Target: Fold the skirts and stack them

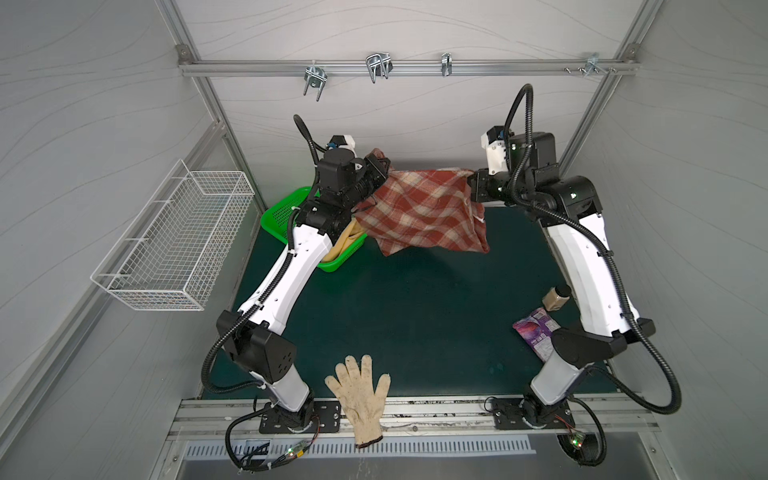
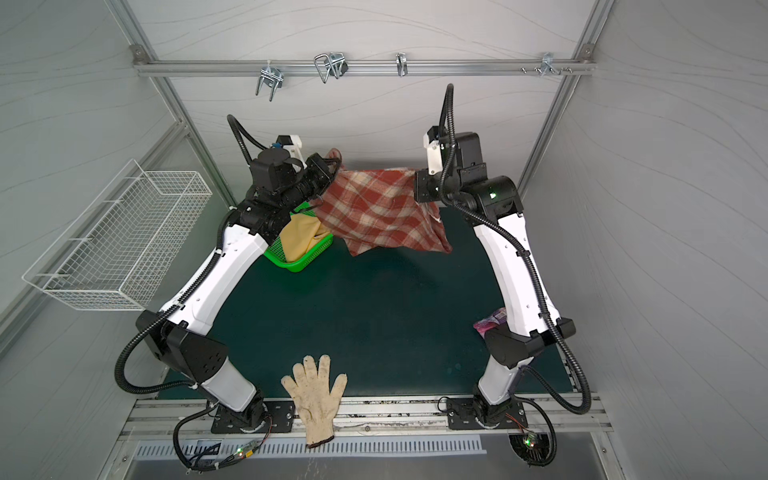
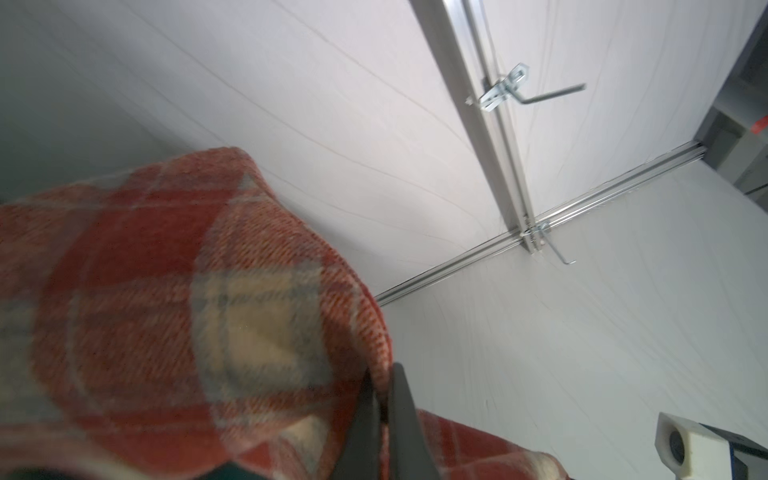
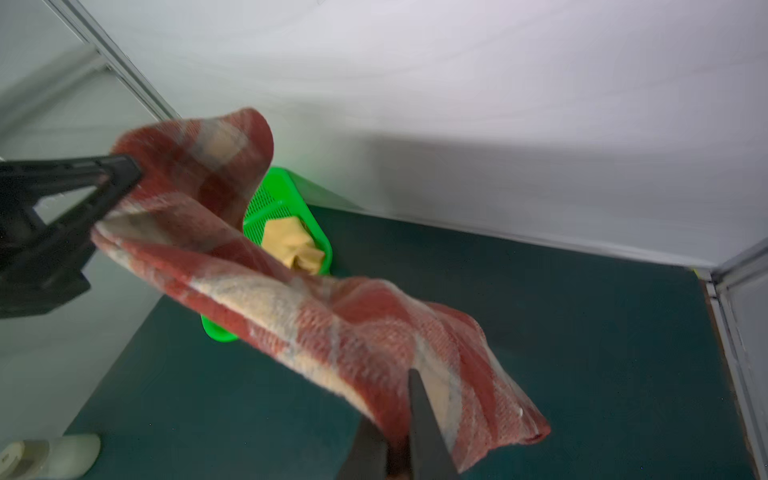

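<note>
The left gripper was clamped on one upper corner of the plaid skirt. The right gripper was clamped on the opposite upper corner. In each wrist view the two fingers stood nearly together, with plaid cloth pinched between them. The plaid skirt was stretched between the two grippers and hung below them as a loose sheet, clear of the mat. A short flap of cloth stood up beyond the tips of the left gripper.

The yellow skirt lay crumpled in the green basket, below the left gripper and touching neither gripper. The lower edge of the plaid skirt hung beside the basket, on the side toward the right gripper.

A glove, a packet and a bottle lay on the mat, well apart from both grippers, toward the arm bases.
</note>
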